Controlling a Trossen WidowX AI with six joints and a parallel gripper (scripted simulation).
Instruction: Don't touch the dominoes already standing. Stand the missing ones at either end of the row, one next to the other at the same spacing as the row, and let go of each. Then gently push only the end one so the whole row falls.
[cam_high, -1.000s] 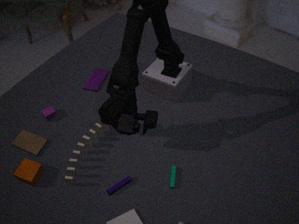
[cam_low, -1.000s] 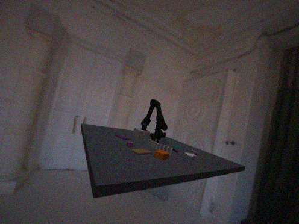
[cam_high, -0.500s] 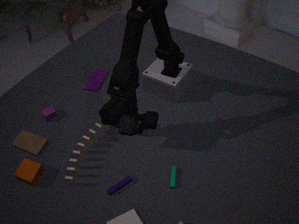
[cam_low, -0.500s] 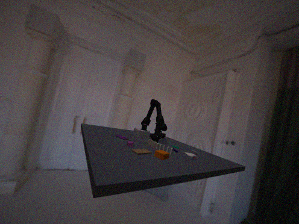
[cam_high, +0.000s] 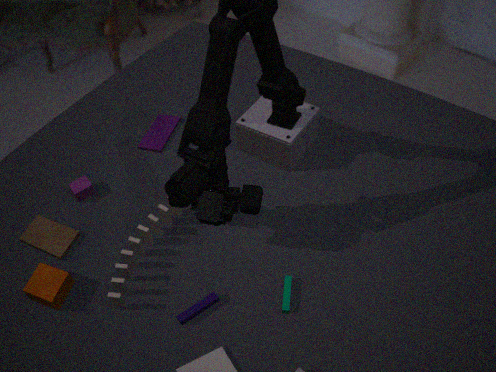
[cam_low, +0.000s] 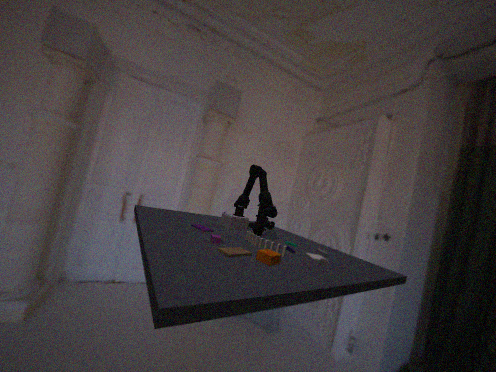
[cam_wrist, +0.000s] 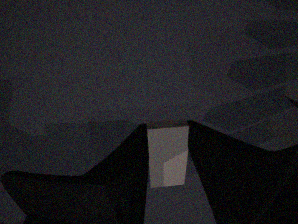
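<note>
Firmly between the gripper's (cam_high: 220, 212) (cam_low: 258, 231) (cam_wrist: 168, 125) closed jaws, a pale domino (cam_wrist: 168, 157), near the standing row (cam_high: 134, 240) (cam_low: 267, 243).
</note>
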